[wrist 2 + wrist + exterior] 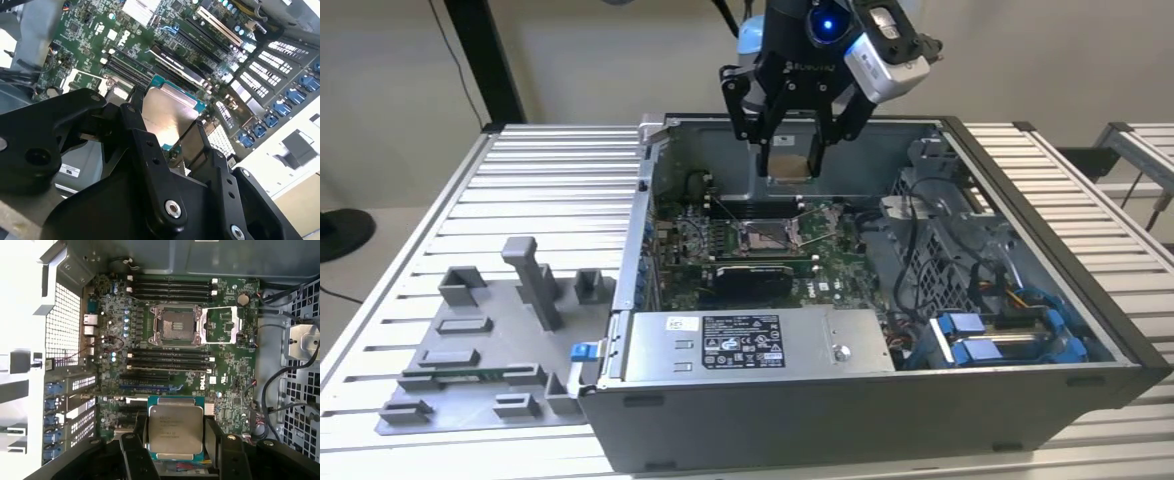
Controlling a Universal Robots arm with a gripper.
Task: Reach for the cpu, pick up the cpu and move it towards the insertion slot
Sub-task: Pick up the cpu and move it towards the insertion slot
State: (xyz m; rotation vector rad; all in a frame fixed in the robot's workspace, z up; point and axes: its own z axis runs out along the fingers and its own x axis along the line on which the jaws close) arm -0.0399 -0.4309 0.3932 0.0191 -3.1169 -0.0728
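My gripper (789, 168) hangs over the far part of the open computer case, shut on the cpu (787, 160), whose top face looks tan in the exterior view. In both wrist views the cpu (175, 427) (167, 112) turns its silvery top face to the camera, and the black fingers (134, 447) press on two opposite edges. The insertion slot (765, 235) (175, 326) lies on the green motherboard below the chip and a little nearer the case's far wall. Its metal frame is swung open and its dark centre is bare.
The case walls (927, 135) ring the motherboard. A power supply (747, 345) fills the near side, with blue drive holders (1001, 335) and cables at the exterior view's right. A grey tray with plastic blocks (480, 340) sits on the slatted table at the exterior view's left.
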